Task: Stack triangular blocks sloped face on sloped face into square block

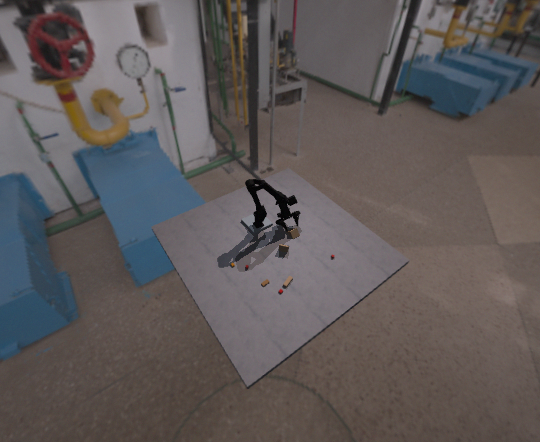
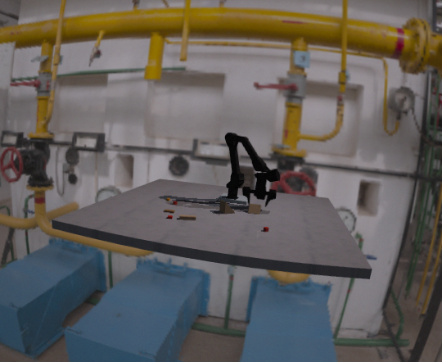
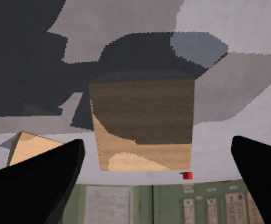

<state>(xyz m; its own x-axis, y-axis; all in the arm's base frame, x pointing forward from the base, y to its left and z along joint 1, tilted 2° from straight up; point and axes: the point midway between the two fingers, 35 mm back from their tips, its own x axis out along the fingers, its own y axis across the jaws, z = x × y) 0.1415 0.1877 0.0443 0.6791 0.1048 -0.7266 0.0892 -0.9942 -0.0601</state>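
One wooden triangular block (image 1: pixel 294 233) (image 2: pixel 254 209) (image 3: pixel 143 112) rests on the table (image 1: pixel 321 300) (image 2: pixel 308 246) below my hand. It is centred near the middle in the wrist view, with its upper part in shadow. Which way its slope faces is hard to tell. The other triangular block (image 1: pixel 283 250) (image 2: pixel 226 207) (image 3: pixel 33 148) stands apart from it on the table, its slope falling to the right in the exterior view. My gripper (image 1: pixel 292 226) (image 2: pixel 258 203) (image 3: pixel 158 146) is wide open and empty, its fingertips spread just above the first block. Contact with that block cannot be told. The left finger partly hides the second block in the wrist view.
A red cube (image 1: pixel 332 256) (image 2: pixel 266 229) (image 3: pixel 187 175) lies apart. A longer wooden piece (image 1: pixel 288 282) (image 2: pixel 187 218), a short wooden piece (image 1: pixel 265 283) (image 2: pixel 169 211), two more red cubes (image 1: pixel 281 291) (image 1: pixel 247 267) and an orange one (image 1: pixel 233 265) lie beyond the second block.
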